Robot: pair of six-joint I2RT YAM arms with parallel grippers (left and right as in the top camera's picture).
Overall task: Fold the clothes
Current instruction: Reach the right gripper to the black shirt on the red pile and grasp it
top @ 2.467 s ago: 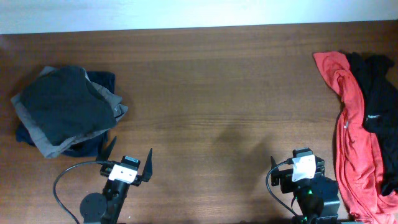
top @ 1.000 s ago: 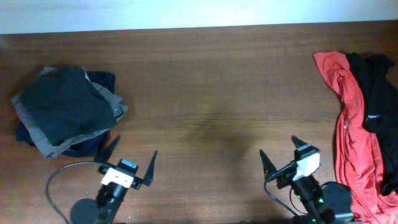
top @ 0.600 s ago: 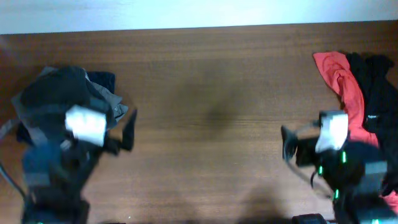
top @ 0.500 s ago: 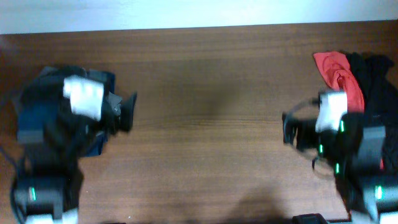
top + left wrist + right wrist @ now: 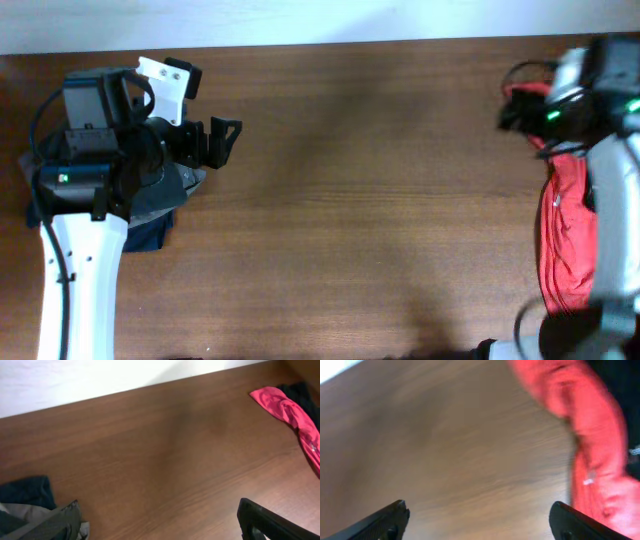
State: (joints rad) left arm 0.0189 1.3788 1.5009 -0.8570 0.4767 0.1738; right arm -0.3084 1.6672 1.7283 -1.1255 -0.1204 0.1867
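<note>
Layout: the clothes sit in two lots at opposite ends of the table [image 5: 360,200], with bare wood between them. I judge this middle area to be the working space for folding.

- At the left end lies a stack of dark clothes [image 5: 165,195], grey over navy. It appears to be a finished pile, though the arm hides most of it.
- At the right end, a red garment [image 5: 560,230] lies crumpled in a long strip down the table's edge. A black garment [image 5: 300,390] lies just beside it on the outer side. Both are unfolded and appear to be the waiting work.

Left arm: it is stretched up the left side and raised over the stack. The left hand [image 5: 212,143] points toward the centre of the table. Its fingers are spread wide and hold nothing.

Right arm: it is reaching to the far right corner, above the top of the red garment. In the overhead view it is smeared, so fine detail cannot be read. In the wrist view the right hand [image 5: 479,507] is spread wide and empty. It is above the wood just beside the red cloth and not touching it.

Assessment: no garment is in hand. The red one is the likeliest next pick.
</note>
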